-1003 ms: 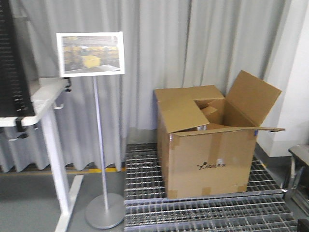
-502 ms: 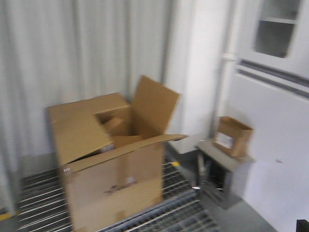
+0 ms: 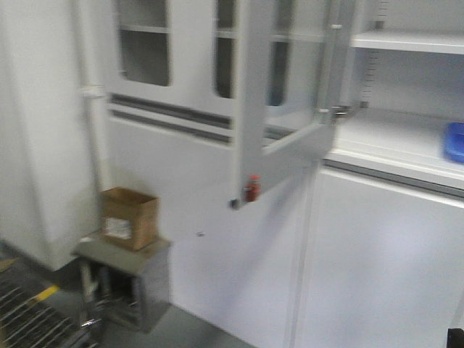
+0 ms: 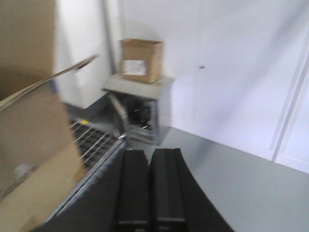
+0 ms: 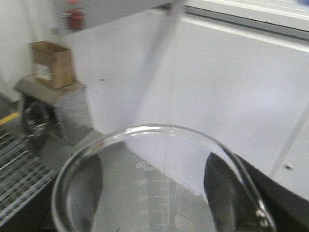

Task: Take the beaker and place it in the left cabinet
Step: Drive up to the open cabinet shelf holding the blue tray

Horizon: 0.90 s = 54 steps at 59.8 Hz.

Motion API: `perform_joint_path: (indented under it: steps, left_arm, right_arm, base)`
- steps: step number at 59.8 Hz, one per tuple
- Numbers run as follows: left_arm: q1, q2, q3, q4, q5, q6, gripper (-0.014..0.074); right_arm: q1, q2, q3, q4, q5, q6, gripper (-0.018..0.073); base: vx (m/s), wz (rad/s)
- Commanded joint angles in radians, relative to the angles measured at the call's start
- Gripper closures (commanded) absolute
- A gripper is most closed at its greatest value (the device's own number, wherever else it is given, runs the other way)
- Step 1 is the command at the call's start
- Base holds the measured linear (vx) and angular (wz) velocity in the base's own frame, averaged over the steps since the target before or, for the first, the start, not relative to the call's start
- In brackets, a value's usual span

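In the right wrist view the beaker (image 5: 145, 169), clear glass with white graduation marks, fills the lower frame. My right gripper (image 5: 157, 193) is shut on it, one dark finger (image 5: 89, 191) on each side of the glass. My left gripper (image 4: 149, 153) is shut with nothing in it and hangs above the grey floor. The left cabinet (image 3: 391, 141) is pale grey, with wide flat shelves and a slotted upright, at the upper right of the front view. Its glazed door (image 3: 283, 94) stands swung open towards me.
A blue object (image 3: 454, 141) lies on the cabinet shelf at the right edge. A small cardboard box (image 3: 129, 216) sits on a grey metal stand (image 3: 138, 283) at lower left. A large cardboard box (image 4: 29, 145) and floor grating (image 4: 94, 140) are close on the left.
The front view has swung right, from the sign stand and large cardboard box, past the small box on the stand, to the cabinet with its open door.
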State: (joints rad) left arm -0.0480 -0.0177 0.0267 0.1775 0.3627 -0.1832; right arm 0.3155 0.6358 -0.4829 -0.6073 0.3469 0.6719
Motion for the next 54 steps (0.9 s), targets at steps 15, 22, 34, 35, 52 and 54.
perform_joint_path:
  steps: [15, 22, 34, 35, 52, 54]
  left_arm:
    - [-0.005, -0.01, -0.015, 0.003, -0.075, -0.004, 0.0593]
    - [-0.005, -0.01, -0.015, 0.003, -0.075, -0.004, 0.0593]
    - [-0.005, -0.01, -0.015, 0.003, -0.075, -0.004, 0.0593]
    - [-0.005, -0.01, -0.015, 0.003, -0.075, -0.004, 0.0593]
    - [-0.005, -0.01, -0.015, 0.003, -0.075, -0.004, 0.0593]
    - [-0.005, -0.01, -0.015, 0.003, -0.075, -0.004, 0.0593]
  right_arm:
    - [-0.004, -0.001, -0.029, -0.03, -0.068, -0.008, 0.056]
    - [-0.004, -0.001, -0.029, -0.03, -0.068, -0.008, 0.056]
    - [-0.004, -0.001, -0.029, -0.03, -0.068, -0.008, 0.056]
    - [-0.004, -0.001, -0.029, -0.03, -0.068, -0.008, 0.056]
    - [-0.004, -0.001, -0.029, -0.03, -0.068, -0.008, 0.056]
    - [-0.004, -0.001, -0.029, -0.03, -0.068, -0.008, 0.056]
  base:
    - [0.21, -0.83]
    - [0.21, -0.8]
    - [0.21, -0.8]
    - [0.21, -0.81]
    - [0.23, -0.69]
    - [0.25, -0.44]
